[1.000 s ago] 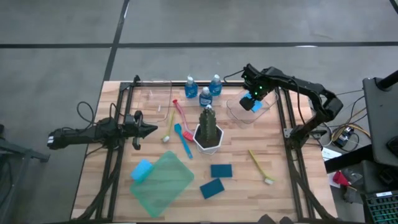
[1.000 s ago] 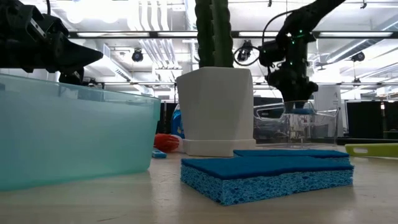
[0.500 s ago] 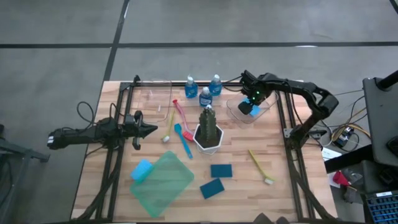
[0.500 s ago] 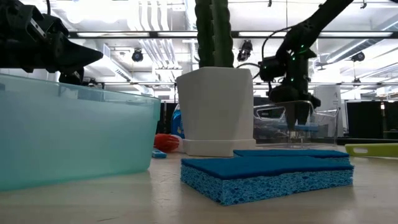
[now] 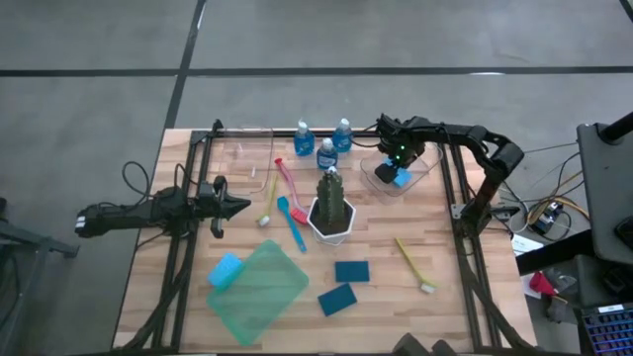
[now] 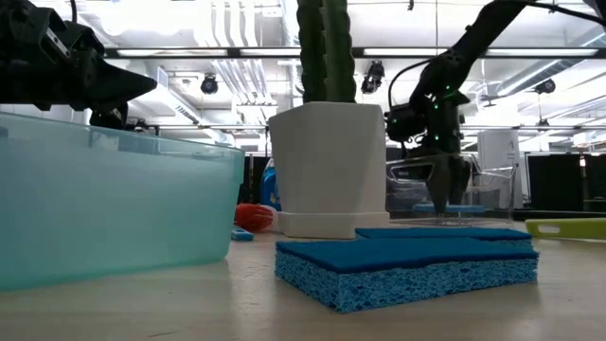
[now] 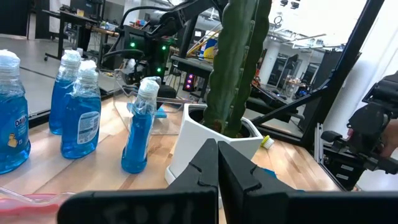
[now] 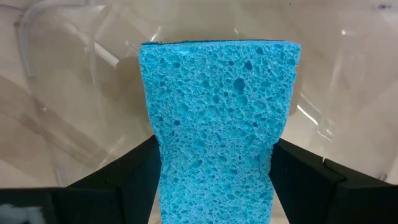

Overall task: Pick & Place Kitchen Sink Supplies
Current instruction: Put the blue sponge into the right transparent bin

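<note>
My right gripper (image 5: 397,166) is down inside a clear plastic container (image 5: 419,174) at the far right of the table, shut on a light-blue sponge (image 8: 217,112). My left gripper (image 5: 243,207) hovers shut left of the brushes. Three blue bottles (image 5: 326,153) stand at the far edge. Red (image 5: 287,186), yellow (image 5: 269,203) and blue (image 5: 294,225) brushes lie left of the cactus pot, and a lime brush (image 5: 415,265) lies at the right. A light-blue sponge (image 5: 226,269) and two teal sponges (image 5: 351,271) lie flat near the front. My right gripper pinches the light-blue sponge between its two fingers (image 8: 124,177), which sit on its two long side edges (image 8: 158,155). The sponge is squeezed narrower there. The fingers come from above, pointing down. The sponge is held flat between them (image 6: 453,206) inside the container; whether it touches the floor I cannot tell.
The dark green cactus in a white pot (image 5: 332,208) stands mid-table. A translucent green bin stands near the front left. A second clear container (image 5: 247,156) sits at the far left. Black frame rails (image 5: 450,188) run along both sides.
My right gripper has come down and a little toward the table's left, carrying the light-blue sponge from above the clear container's rim down into it. It has stayed shut on the sponge.
</note>
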Controlling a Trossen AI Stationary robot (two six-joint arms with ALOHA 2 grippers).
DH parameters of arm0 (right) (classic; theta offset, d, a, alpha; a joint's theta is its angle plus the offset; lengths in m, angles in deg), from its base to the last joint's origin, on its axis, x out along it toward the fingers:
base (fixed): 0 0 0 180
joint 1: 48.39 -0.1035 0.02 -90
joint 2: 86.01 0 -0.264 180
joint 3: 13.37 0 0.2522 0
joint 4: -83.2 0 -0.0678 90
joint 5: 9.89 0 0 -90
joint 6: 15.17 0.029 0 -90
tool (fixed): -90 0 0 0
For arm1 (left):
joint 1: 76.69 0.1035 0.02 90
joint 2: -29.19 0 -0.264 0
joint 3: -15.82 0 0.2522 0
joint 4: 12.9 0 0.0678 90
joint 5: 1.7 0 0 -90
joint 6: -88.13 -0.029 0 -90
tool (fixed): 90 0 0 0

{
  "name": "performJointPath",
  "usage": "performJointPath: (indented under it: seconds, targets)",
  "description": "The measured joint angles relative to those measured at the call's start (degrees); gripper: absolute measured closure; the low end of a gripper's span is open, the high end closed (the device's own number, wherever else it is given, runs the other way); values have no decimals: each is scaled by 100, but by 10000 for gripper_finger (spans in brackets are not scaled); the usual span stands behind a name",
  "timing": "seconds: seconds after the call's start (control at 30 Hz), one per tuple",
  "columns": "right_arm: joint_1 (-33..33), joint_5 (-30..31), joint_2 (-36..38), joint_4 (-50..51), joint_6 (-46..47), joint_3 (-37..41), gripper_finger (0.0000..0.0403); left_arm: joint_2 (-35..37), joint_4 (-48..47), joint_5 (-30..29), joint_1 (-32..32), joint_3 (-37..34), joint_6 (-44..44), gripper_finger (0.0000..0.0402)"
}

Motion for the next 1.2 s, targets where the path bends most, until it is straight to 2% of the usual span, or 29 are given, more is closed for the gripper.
performJointPath:
  seconds: [0.3,0.87,1.2]
  targets:
    - [0,-116,7,-13,-41,8,133,0,1,0,0,0,-2,401]
    - [0,-158,140,321,57,-50,50,0,1,0,1,0,-2,401]
    - [-2,-148,824,655,242,-338,55,-1,0,0,0,0,-1,401]
